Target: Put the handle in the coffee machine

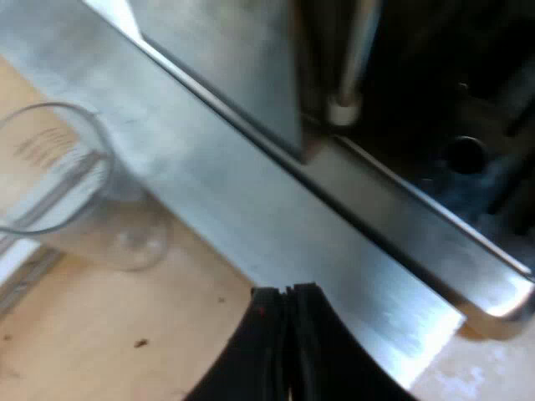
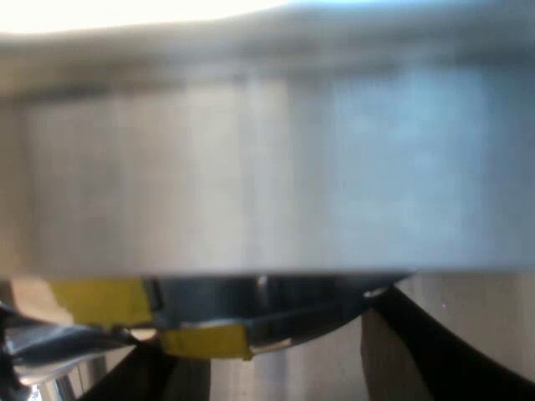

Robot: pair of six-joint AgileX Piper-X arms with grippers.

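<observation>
My left gripper [image 1: 289, 294] is shut with nothing between its black fingers, and hangs just off the espresso machine's brushed metal base [image 1: 251, 200]. The machine's steam wand [image 1: 348, 79] hangs above the drip tray edge [image 1: 468, 276]. My right gripper [image 2: 263, 330] sits very close under a broad metal face of the machine [image 2: 267, 175]. Its fingers [image 2: 435, 347] stand apart, open. Just past their tips is a dark rounded metal part [image 2: 276, 305] with yellow patches [image 2: 205, 341]; I cannot tell if it is the holder.
A clear measuring glass [image 1: 58, 184] with printed marks stands on the wooden tabletop [image 1: 100, 334] beside the machine's base, close to my left gripper.
</observation>
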